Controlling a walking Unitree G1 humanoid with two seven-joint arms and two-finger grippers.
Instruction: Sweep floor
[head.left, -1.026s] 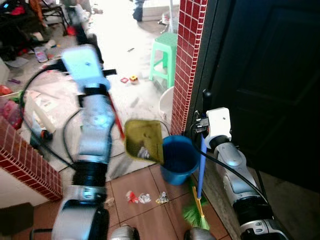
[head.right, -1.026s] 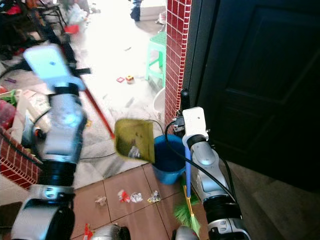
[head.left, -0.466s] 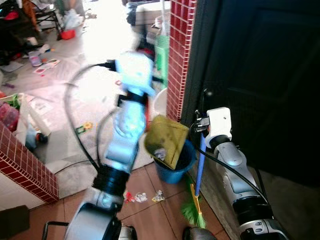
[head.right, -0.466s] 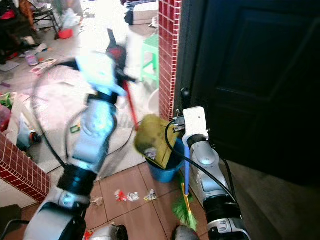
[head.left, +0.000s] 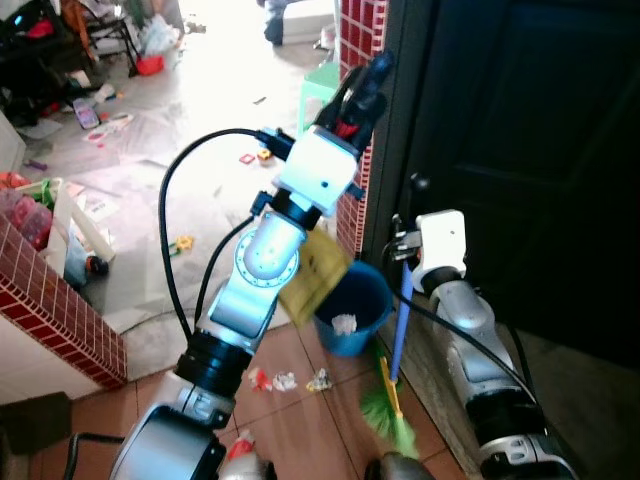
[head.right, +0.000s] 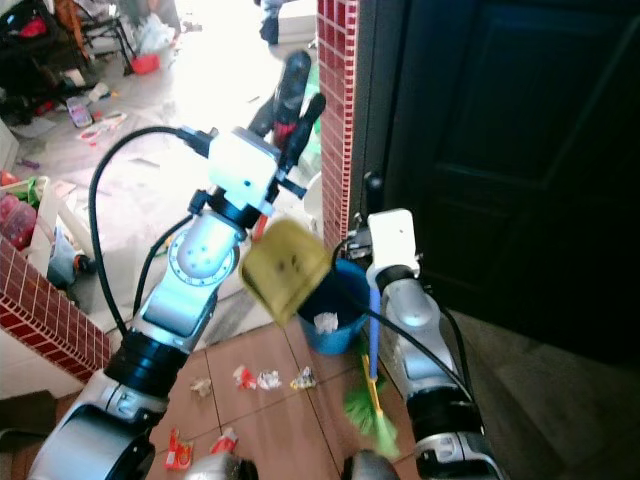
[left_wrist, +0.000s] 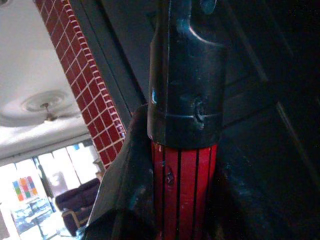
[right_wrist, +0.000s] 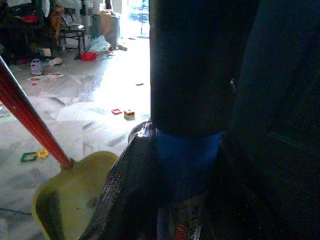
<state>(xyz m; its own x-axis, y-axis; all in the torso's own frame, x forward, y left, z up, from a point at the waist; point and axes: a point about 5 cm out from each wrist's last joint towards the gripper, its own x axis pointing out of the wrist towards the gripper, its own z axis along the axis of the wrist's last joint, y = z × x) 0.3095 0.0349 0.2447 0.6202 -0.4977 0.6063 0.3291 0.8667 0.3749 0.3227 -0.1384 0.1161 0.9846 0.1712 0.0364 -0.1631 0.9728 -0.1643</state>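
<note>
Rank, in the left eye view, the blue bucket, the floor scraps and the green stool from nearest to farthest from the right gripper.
1. Blue bucket, just left of the right gripper.
2. Floor scraps, on the tiles left of the bucket.
3. Green stool, farther back beside the brick pillar.

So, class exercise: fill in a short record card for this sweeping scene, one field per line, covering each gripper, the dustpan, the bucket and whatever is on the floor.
Left gripper: shut on the dustpan's red handle, raised in front of the red brick pillar
Dustpan: yellow, tipped over the bucket
Bucket: blue, on the floor by the pillar, white crumpled scrap inside
Right gripper: shut on the broom's blue handle
Broom: upright beside the bucket, green bristles on the floor
Floor litter: small scraps on the brown tiles next to the bucket
</note>
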